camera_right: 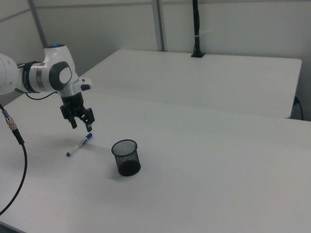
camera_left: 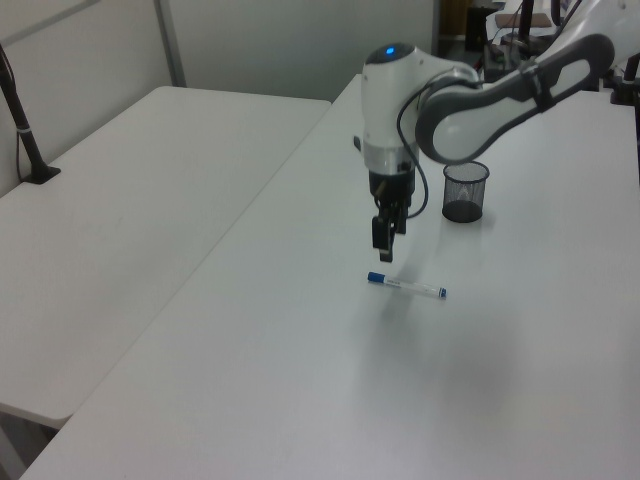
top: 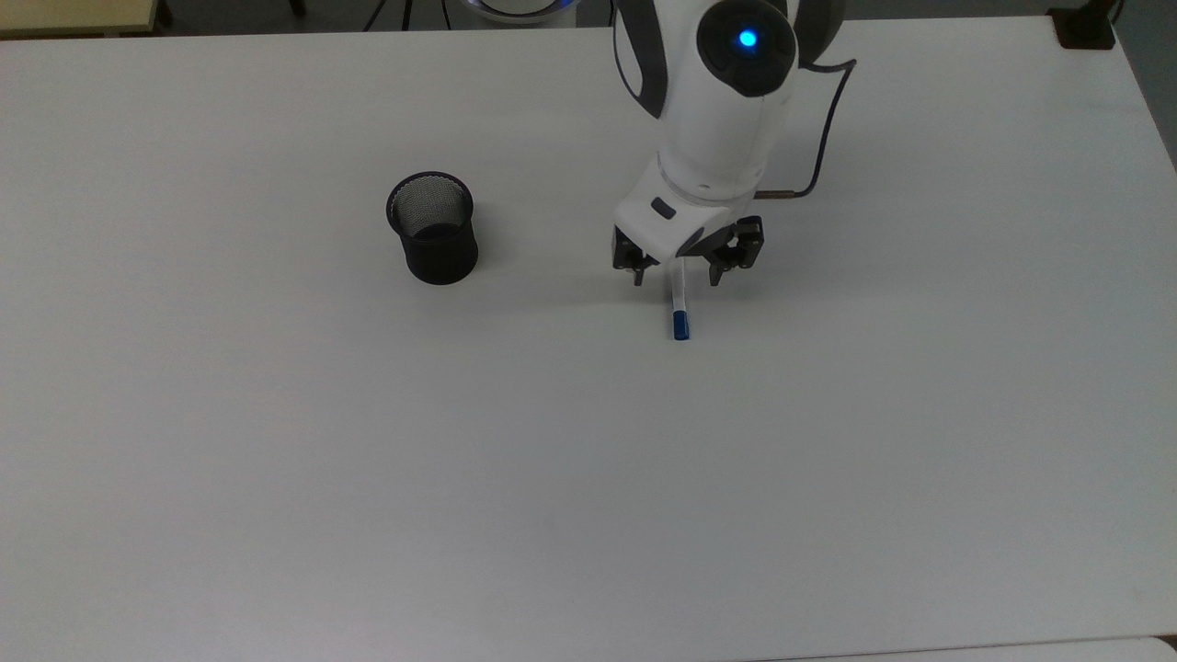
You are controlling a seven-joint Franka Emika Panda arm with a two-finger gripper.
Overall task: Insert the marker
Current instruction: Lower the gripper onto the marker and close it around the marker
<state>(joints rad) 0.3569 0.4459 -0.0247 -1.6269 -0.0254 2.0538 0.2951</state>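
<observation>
The marker [top: 679, 311] lies flat on the white table [top: 588, 478], its blue cap toward the top view's bottom edge. My gripper [top: 676, 279] hangs open above the marker's upper half, one finger on each side of the barrel, which it partly hides. In the left view the gripper [camera_left: 385, 245] is clearly above the marker [camera_left: 405, 287], not touching it. The black mesh cup [top: 432, 228] stands upright toward the top view's left, well apart from the gripper. The right view shows the gripper [camera_right: 81, 127], marker [camera_right: 80, 144] and cup [camera_right: 126, 158].
A dark cable [top: 821, 138] trails from my wrist. A second white table [camera_left: 120, 230] adjoins on the left view's left, with a black post [camera_left: 20, 120] clamped to it. A black clamp [top: 1085, 28] sits at the top view's top right corner.
</observation>
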